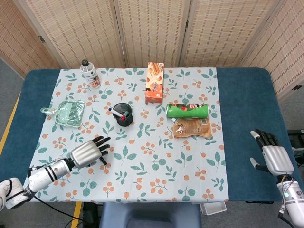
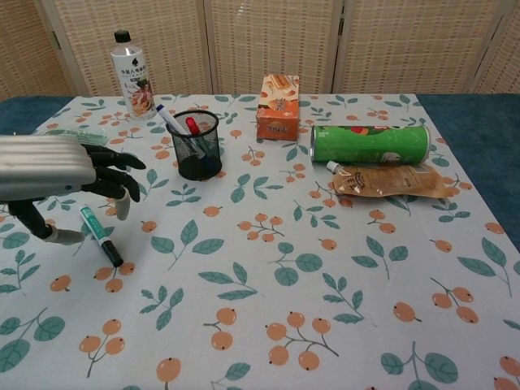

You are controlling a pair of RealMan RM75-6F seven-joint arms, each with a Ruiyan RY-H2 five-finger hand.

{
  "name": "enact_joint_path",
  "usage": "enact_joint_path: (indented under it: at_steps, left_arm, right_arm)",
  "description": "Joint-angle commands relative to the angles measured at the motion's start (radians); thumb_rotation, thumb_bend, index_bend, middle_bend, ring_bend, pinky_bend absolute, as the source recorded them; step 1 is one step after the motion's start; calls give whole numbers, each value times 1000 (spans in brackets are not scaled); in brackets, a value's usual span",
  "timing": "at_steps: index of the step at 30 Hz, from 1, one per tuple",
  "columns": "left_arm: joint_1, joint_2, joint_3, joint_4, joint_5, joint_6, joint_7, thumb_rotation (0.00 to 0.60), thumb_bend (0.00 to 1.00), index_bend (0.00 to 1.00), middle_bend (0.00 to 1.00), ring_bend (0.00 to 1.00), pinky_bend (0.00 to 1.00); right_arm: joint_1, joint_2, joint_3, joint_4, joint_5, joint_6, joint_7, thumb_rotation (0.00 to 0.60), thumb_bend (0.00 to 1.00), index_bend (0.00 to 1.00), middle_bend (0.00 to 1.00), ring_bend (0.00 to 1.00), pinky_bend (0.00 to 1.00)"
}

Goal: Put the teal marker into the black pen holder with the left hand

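The teal marker (image 2: 99, 234) with a black cap lies flat on the leaf-print cloth, front left. My left hand (image 2: 61, 168) hovers just above its teal end, fingers spread and pointing toward the table's middle, holding nothing. In the head view the left hand (image 1: 88, 153) covers most of the marker, and only the black cap (image 1: 102, 161) shows. The black mesh pen holder (image 1: 124, 114) (image 2: 197, 145) stands upright behind the marker with a few pens in it. My right hand (image 1: 272, 157) rests open over the blue table edge, far right.
A clear bottle (image 1: 89, 73) stands at the back left, a pale green tray (image 1: 69, 112) to the left of the holder. An orange box (image 1: 155, 82), a lying green can (image 1: 187, 110) and a brown pouch (image 1: 192, 128) sit right of the holder.
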Motion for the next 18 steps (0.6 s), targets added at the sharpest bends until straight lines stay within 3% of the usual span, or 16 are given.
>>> enact_joint_path:
  at_steps: [1,18]
  left_arm:
    - [-29,-30,3,23,-3,-25,-3,600,324,385,277,0,196]
    - [-86,-124,71,214,-23,-42,-102,600,323,390,295,0,197]
  right_arm:
    - [10,7,-2,10,1,-19,26,600,327,35,0,0,0]
    - [35,29,-14,46,-13,-71,146,600,327,35,0,0,0]
